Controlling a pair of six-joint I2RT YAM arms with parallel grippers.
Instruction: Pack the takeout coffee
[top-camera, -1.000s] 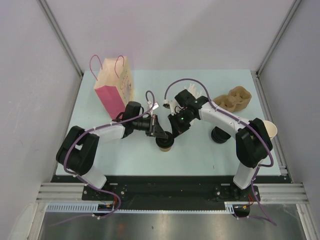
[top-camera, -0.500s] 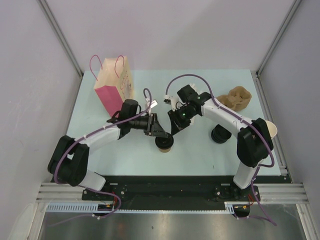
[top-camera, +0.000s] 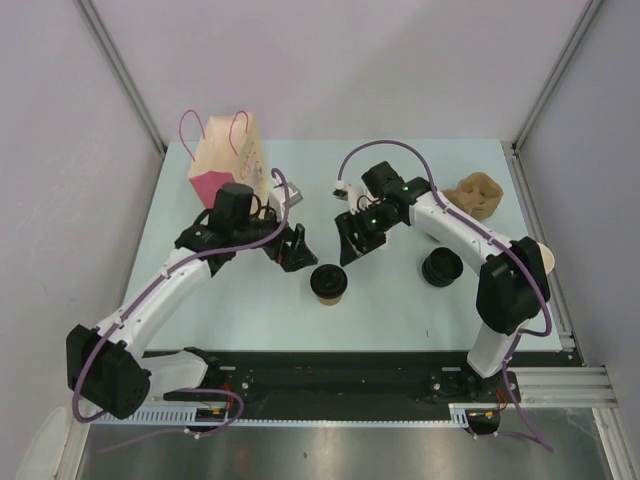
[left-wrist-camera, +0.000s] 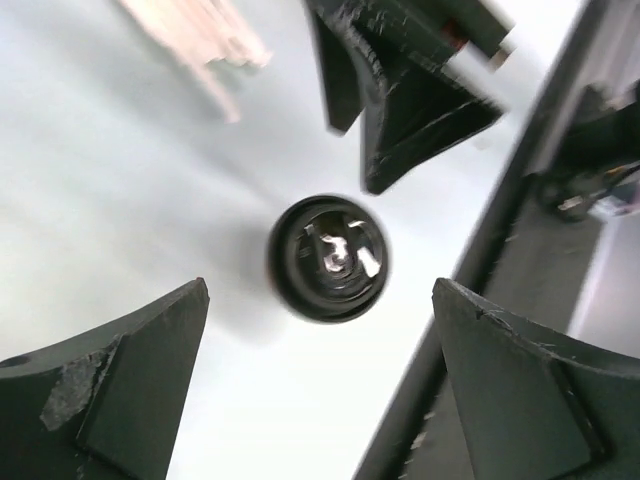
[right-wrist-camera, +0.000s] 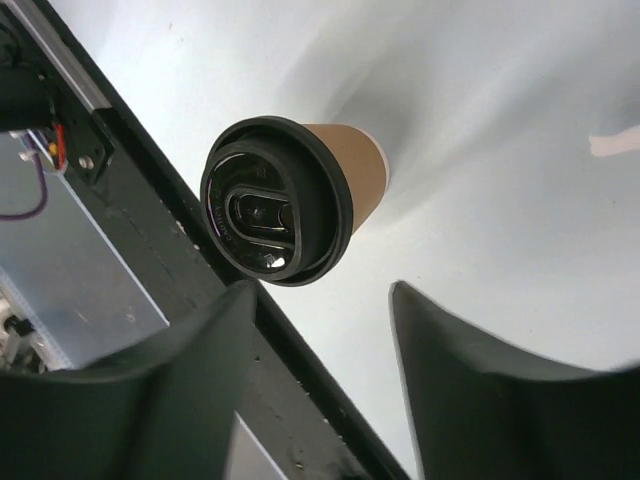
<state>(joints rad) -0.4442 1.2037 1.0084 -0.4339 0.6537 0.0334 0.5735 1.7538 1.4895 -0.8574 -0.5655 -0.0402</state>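
Your left claw (top-camera: 293, 248) stands wide open and holds nothing. It hangs just beyond the takeout coffee (top-camera: 328, 282) on its left, apart from it. Your right claw (top-camera: 352, 242) is open too, with nothing between its parted jaws, and sits just beyond the takeout coffee on its right, also clear of it. The two claws face each other, near one another but not touching.

The takeout coffee stands upright on the pale surface (top-camera: 250, 310), free of both claws, with its black lid (right-wrist-camera: 268, 205) seated on the brown paper wall. From your left wrist view you look down on that lid between the two fingers (left-wrist-camera: 120, 400), though the picture is blurred. From your right wrist view the cup shows past the fingertips, close to the dark near edge of the surface.

Farther from the takeout coffee, to its far left, the pink and tan paper bag (top-camera: 228, 172) stands upright behind the left claw. To the right of the takeout coffee lie the black lids (top-camera: 441, 267), and beyond those the brown cup carrier (top-camera: 478, 194).
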